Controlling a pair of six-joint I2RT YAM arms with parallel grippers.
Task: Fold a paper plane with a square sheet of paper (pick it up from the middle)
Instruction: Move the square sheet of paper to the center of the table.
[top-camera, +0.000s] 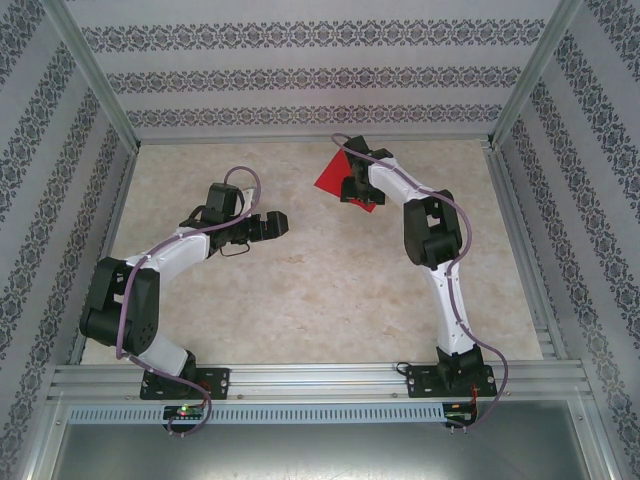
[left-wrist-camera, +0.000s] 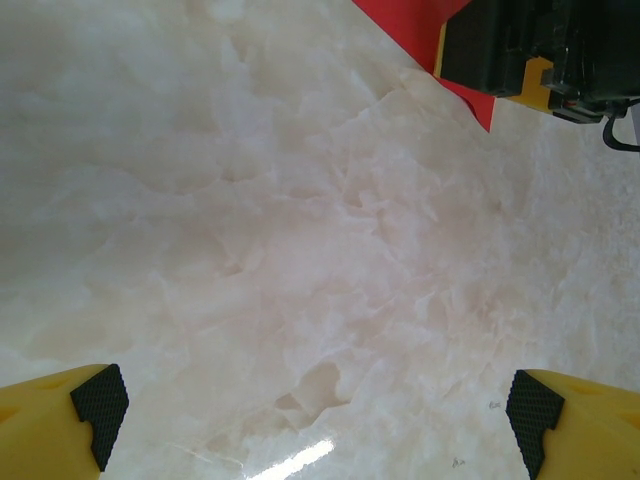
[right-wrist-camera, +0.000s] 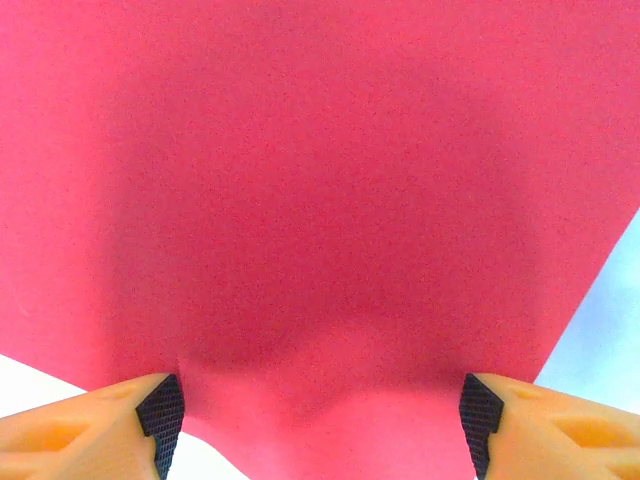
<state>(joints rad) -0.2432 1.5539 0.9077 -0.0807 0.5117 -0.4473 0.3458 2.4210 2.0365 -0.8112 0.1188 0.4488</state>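
The right gripper (right-wrist-camera: 320, 410) is seen set down over the square sheet of paper (right-wrist-camera: 320, 200), its jaws spread wide with the red surface lying between them. The black pads (right-wrist-camera: 160, 415) are placed at the sheet's near part and appear to touch it, and a slight pucker is seen in the paper between them. Nothing is pinched or lifted, and the sheet is seen lying flat. The left gripper (left-wrist-camera: 315, 405) is held fully spread to the left of the sheet and well apart from it. Bare marbled table (left-wrist-camera: 300, 250) is seen between its fingers, and nothing is touched or held. In the overhead view the sheet (top-camera: 330, 178) is shown as a red square turned corner-on. The right gripper (top-camera: 355, 190) is laid across its right part, and the left gripper (top-camera: 275, 225) is pointed toward it from the lower left. The paper's grain, the shadow cast on it and the pucker at the pads are given by the right wrist view alone. One pointed corner of the sheet (left-wrist-camera: 410, 25) is shown in the left wrist view, with the right gripper's black and yellow body directly above it. Whether that body touches the paper cannot be told from that view.
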